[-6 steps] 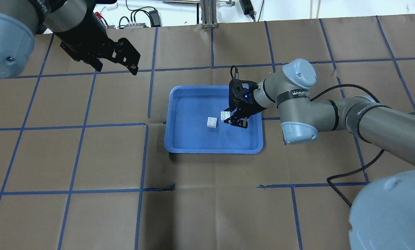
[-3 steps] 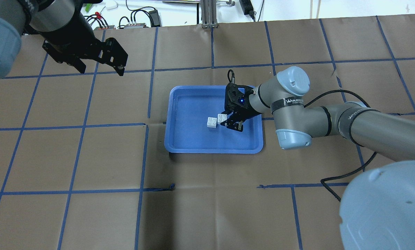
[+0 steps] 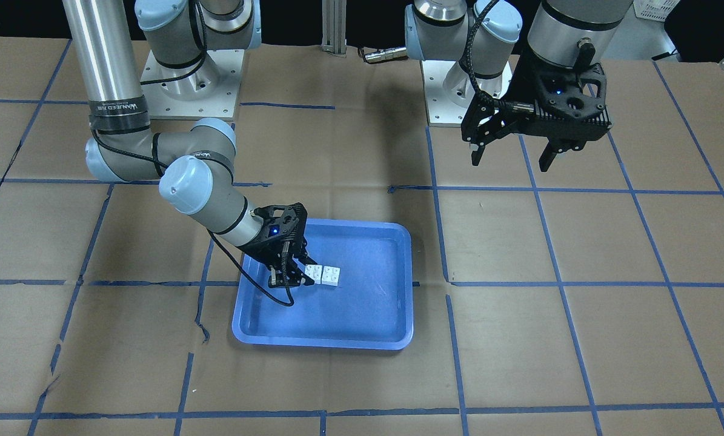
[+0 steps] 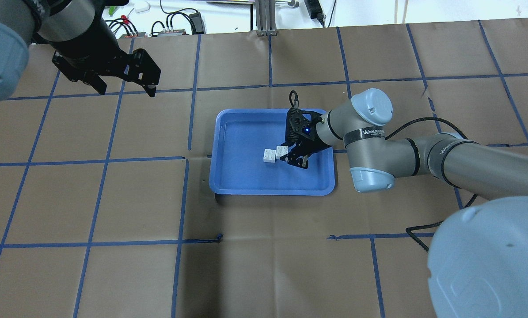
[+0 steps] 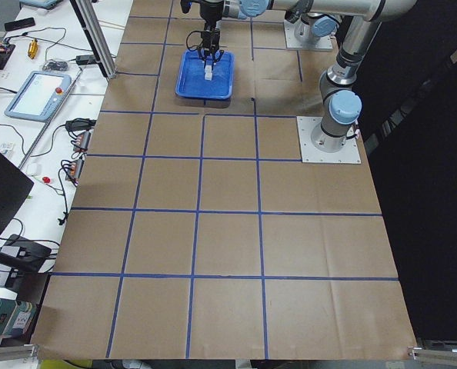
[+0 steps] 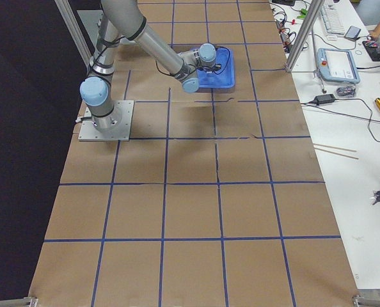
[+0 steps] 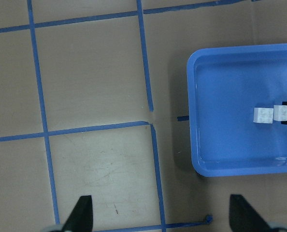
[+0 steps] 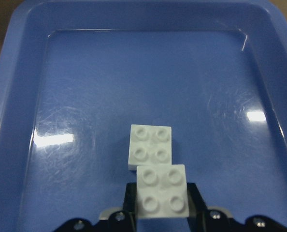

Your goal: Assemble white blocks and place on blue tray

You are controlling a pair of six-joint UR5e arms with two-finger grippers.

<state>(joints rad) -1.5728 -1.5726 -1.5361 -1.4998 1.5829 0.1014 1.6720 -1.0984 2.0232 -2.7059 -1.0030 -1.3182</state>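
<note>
The blue tray [image 4: 228,190] lies mid-table, also in the front view [image 3: 337,345]. One white block [image 4: 269,155] rests studs-up on its floor. My right gripper [image 4: 287,155] is shut on the second white block [image 4: 282,151], held right beside the first. The right wrist view shows the held block [image 8: 162,191] between the fingers, its edge overlapping the resting block [image 8: 150,147]; I cannot tell if they touch. My left gripper [image 4: 124,90] is open and empty, high over the far left of the table.
Brown paper with a blue tape grid [image 4: 188,159] covers the table. The left wrist view shows the tray's rim [image 7: 196,121] with bare paper to its left. Cables and devices [image 4: 175,26] lie beyond the far edge.
My right gripper has carried its white block left, closing the gap to the resting block. My left arm drew back to the left and now holds still.
</note>
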